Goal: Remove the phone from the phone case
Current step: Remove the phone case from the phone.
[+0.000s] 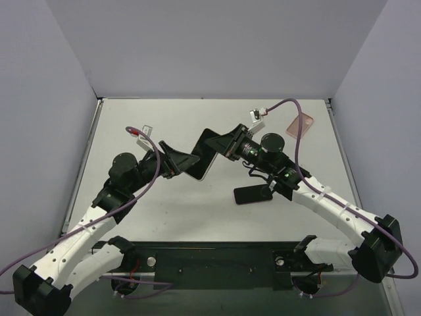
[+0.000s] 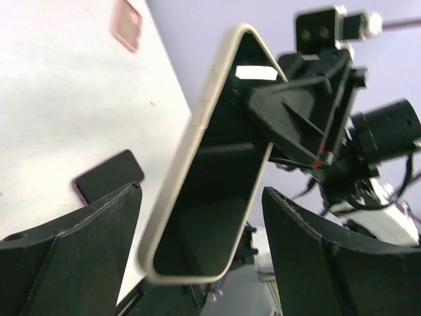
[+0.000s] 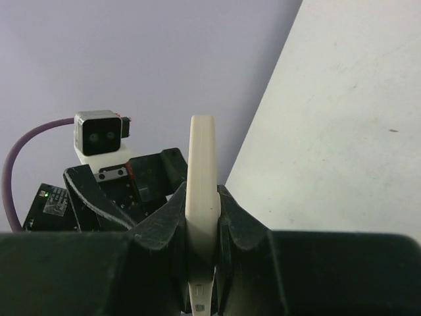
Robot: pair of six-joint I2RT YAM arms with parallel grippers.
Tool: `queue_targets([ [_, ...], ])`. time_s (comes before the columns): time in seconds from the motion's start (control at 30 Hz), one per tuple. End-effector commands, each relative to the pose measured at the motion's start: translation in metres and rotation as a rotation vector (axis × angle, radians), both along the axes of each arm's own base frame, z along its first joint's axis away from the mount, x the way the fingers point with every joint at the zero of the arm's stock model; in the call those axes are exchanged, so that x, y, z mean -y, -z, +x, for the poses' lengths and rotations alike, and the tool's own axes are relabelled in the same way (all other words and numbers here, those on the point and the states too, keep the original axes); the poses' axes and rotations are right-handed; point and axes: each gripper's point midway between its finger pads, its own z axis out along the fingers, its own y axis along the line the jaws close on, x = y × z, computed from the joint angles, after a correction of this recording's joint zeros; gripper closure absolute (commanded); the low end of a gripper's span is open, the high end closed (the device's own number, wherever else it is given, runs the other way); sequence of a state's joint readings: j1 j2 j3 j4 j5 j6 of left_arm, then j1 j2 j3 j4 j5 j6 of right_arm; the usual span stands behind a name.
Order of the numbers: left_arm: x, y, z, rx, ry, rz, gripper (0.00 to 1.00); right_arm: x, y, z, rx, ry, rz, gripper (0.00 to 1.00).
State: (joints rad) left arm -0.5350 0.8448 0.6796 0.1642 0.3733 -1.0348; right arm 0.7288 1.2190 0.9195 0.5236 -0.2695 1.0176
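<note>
The phone case [image 1: 205,157], cream-rimmed with the phone's dark glossy face set in it, hangs in the air above the table's middle. My right gripper [image 1: 221,143] is shut on its far end; in the right wrist view the cream edge [image 3: 201,145] stands upright, pinched between both fingers of that gripper [image 3: 202,194]. My left gripper [image 1: 192,162] is open around the near end. From the left wrist, the case [image 2: 217,164] slants between the spread fingers [image 2: 85,250] of the left gripper [image 2: 200,189], with a gap on each side.
A flat dark phone-shaped slab [image 1: 253,194] lies on the table under the right arm and also shows from the left wrist [image 2: 108,176]. A pink case [image 1: 300,123] lies at the back right corner. Grey walls close in the table's sides and back.
</note>
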Motion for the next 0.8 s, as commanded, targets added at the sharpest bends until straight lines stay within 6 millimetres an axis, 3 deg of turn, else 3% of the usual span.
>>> queue_targets([
  [0.0, -0.026, 0.008, 0.018, -0.048, -0.185, 0.115, 0.15, 0.041, -0.037, 0.004, 0.101, 0.09, 0.048, 1.0],
  [0.07, -0.031, 0.013, 0.022, -0.05, -0.22, 0.139, 0.14, 0.054, -0.037, 0.006, 0.107, 0.101, 0.048, 1.0],
  [0.13, -0.023, 0.011, 0.019, -0.006, -0.165, 0.133, 0.14, 0.064, -0.038, 0.008, 0.109, 0.109, 0.031, 1.0],
  [0.3, 0.01, -0.038, -0.015, 0.219, 0.116, -0.117, 0.16, 0.075, -0.055, -0.004, 0.164, 0.089, -0.011, 1.0],
  [0.67, 0.033, -0.042, -0.021, 0.19, 0.277, -0.186, 0.12, 0.081, -0.072, -0.01, 0.186, 0.065, 0.115, 1.0],
  [0.77, 0.036, -0.045, -0.027, 0.206, 0.32, -0.195, 0.22, 0.085, -0.072, -0.006, 0.176, 0.078, 0.136, 1.0],
])
